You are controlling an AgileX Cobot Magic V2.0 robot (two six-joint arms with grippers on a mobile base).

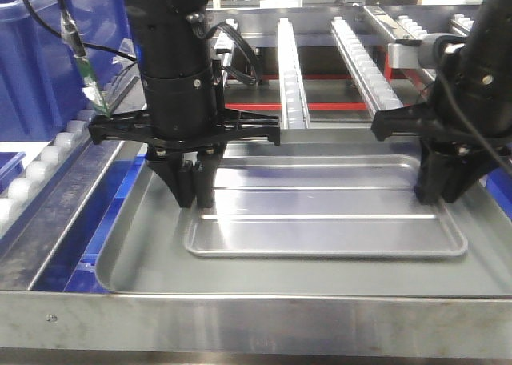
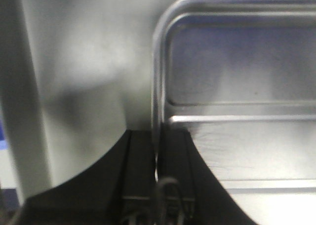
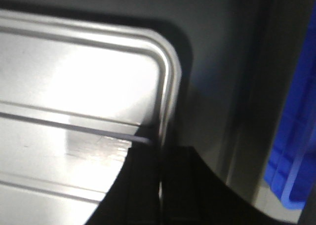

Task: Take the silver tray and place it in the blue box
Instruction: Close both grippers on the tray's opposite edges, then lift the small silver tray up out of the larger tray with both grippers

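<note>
Sheet metal as thin and shiny as the silver tray (image 1: 320, 221) will probably feel light and fairly stiff to you, but slick, and only its raised rim offers any purchase. Take it by the two short ends so it comes up level, and expect it to slide or swing if either grip is weak. It lies flat inside the larger grey tray (image 1: 240, 273) on the counter, near the middle and a little toward the far side, with its long ridges running left to right. Your left pincer (image 1: 194, 197) stands at the middle of the tray's left edge. The left wrist view shows the rim running straight in between the two fingers, which are pressed together on it with one inside the rim and one outside. Your right pincer (image 1: 440, 195) is at the far right end, and the right wrist view shows the same thing: its fingers are pinched on the right rim. Both grips sit at about mid-length, so the near edge should not dip as you lift. The box (image 1: 40, 61) stands off to the far left, well apart from the tray.
</note>
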